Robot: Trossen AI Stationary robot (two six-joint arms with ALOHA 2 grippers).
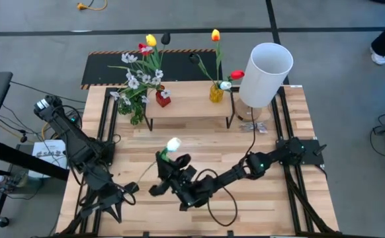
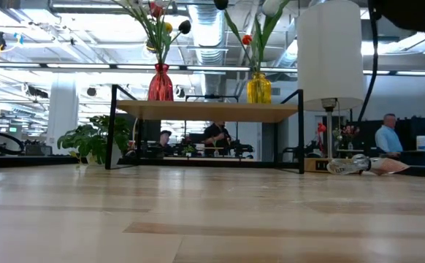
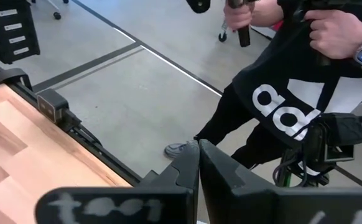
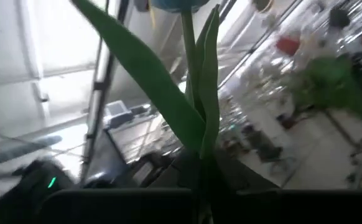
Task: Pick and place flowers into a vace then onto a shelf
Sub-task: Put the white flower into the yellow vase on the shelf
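Note:
My right gripper point(image 1: 165, 161) is over the middle of the table, shut on a white tulip point(image 1: 173, 144) with a green stem and long leaves point(image 4: 168, 93). The shelf point(image 1: 189, 107) stands at the far side and carries a red vase point(image 2: 161, 82) and a yellow vase point(image 2: 258, 88). Both vases hold flowers by their stems: the red one yellow and red tulips with white blossoms point(image 1: 139, 73), the yellow one an orange tulip point(image 1: 215, 35). My left gripper point(image 3: 198, 169) is shut on nothing at the near left point(image 1: 128, 190). My right gripper pinches the white tulip's green stem point(image 4: 201, 163) between its two fingers, just below where the leaves branch off. The stem and leaves rise up and away from the fingers, with the head on top. The flower is lifted clear of the table.
A tall white cylinder point(image 1: 265, 73) stands at the shelf's right end. A bushy green potted plant stands by the shelf's left leg. A small crumpled object point(image 2: 358, 166) lies at the right of the shelf. A person point(image 3: 293, 93) stands beyond the table's near left edge.

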